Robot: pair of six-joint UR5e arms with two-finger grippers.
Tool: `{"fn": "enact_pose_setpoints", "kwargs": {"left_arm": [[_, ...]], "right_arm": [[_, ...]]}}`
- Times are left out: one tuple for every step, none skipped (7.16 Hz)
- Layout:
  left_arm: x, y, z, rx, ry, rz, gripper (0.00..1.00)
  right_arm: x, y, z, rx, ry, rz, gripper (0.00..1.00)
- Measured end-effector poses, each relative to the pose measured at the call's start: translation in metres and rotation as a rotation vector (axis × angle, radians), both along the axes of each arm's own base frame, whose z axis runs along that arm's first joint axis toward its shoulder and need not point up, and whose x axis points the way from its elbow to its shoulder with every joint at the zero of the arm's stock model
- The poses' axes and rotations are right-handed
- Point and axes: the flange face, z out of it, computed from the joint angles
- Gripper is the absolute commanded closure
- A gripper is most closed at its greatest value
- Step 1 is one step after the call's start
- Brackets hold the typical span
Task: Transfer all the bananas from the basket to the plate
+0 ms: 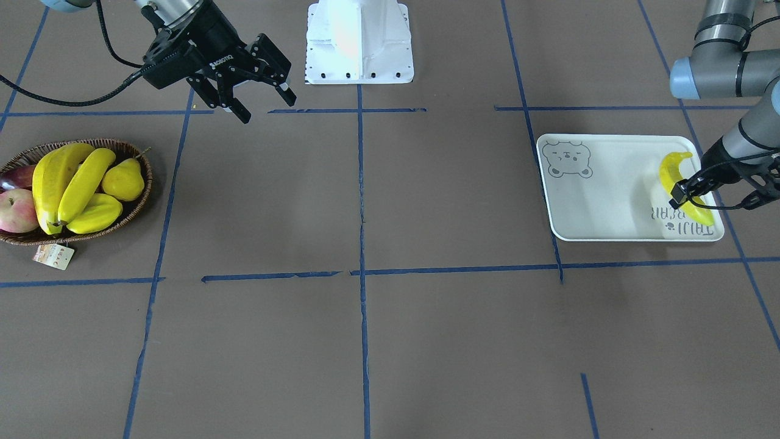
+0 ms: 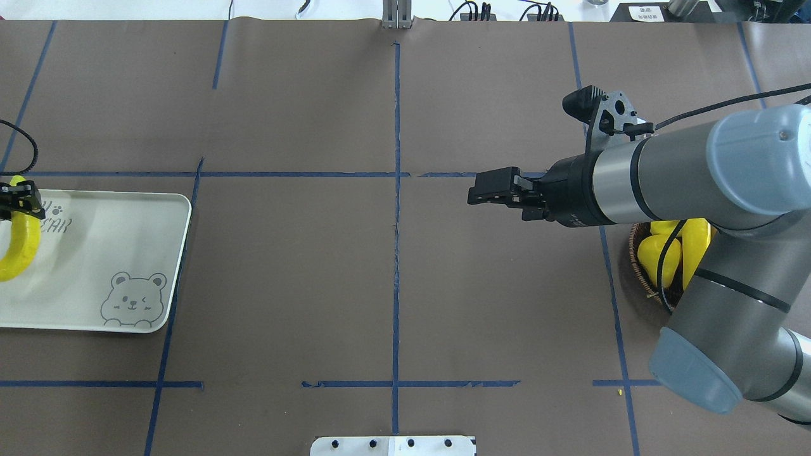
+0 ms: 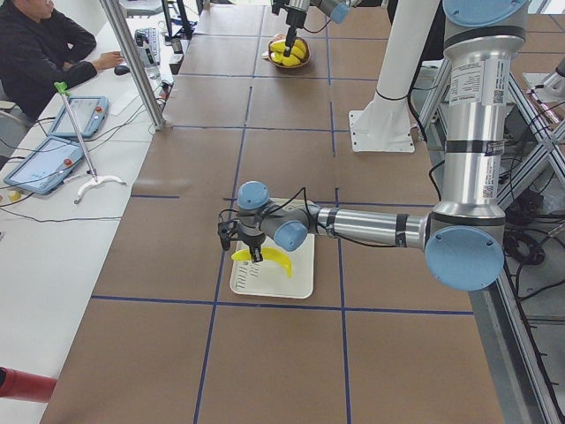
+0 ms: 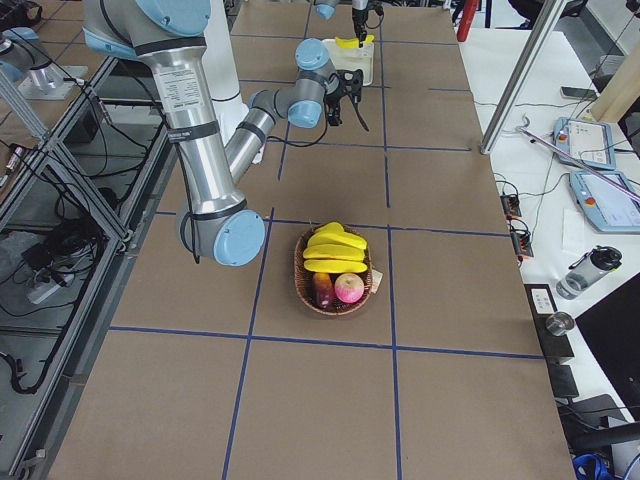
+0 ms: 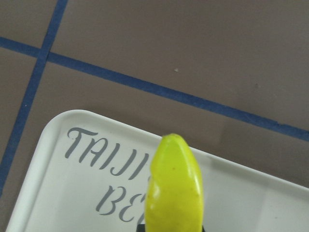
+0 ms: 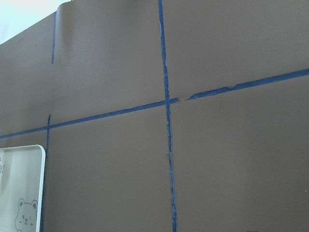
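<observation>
One banana [image 1: 672, 172] is clamped in my left gripper [image 1: 691, 194] at the lettered end of the white bear plate [image 1: 597, 201]. Its lower tip is just above the plate surface. The same banana [image 2: 19, 247] shows over the plate [image 2: 95, 253] in the overhead view, and its tip [image 5: 174, 188] fills the left wrist view. More bananas [image 1: 61, 183] lie in the wicker basket [image 1: 143, 201] at the other end of the table. My right gripper [image 1: 267, 107] is open and empty, in the air beside the basket toward the table's middle.
The basket also holds a yellow pear [image 1: 124, 180], a stubby yellow starfruit [image 1: 94, 214], a red apple [image 1: 15, 210] and a dark purple fruit [image 1: 18, 177]. A paper tag [image 1: 53, 256] hangs from it. The white robot base [image 1: 359, 42] stands between the arms.
</observation>
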Motion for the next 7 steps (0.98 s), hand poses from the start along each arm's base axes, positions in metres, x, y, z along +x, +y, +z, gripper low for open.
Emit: {"fn": "enact_pose_setpoints", "kwargs": {"left_arm": [[-0.004,0.007,0.008,-0.012,-0.006,0.000,0.05],[-0.006,0.012,0.014,-0.018,-0.010,0.001,0.00],[-0.007,0.014,0.015,-0.010,-0.010,0.007,0.00],[-0.006,0.013,0.012,0.009,-0.003,0.017,0.00],[-0.004,0.011,0.003,0.027,0.009,0.023,0.00],[-0.002,0.008,-0.011,0.047,0.025,0.026,0.00],[-0.002,0.007,-0.029,0.068,0.037,0.027,0.00]], "right_arm": [[0.001,-0.001,0.001,-0.001,0.001,0.003,0.00],[0.003,-0.002,0.001,0.000,0.000,0.009,0.00],[0.007,-0.003,0.003,-0.002,0.003,0.015,0.00],[0.012,-0.007,0.007,-0.008,0.009,0.023,0.00],[0.020,-0.013,0.015,-0.018,0.022,0.030,0.00],[0.036,-0.023,0.030,-0.030,0.051,0.030,0.00],[0.059,-0.034,0.053,-0.024,0.110,0.012,0.00]]}}
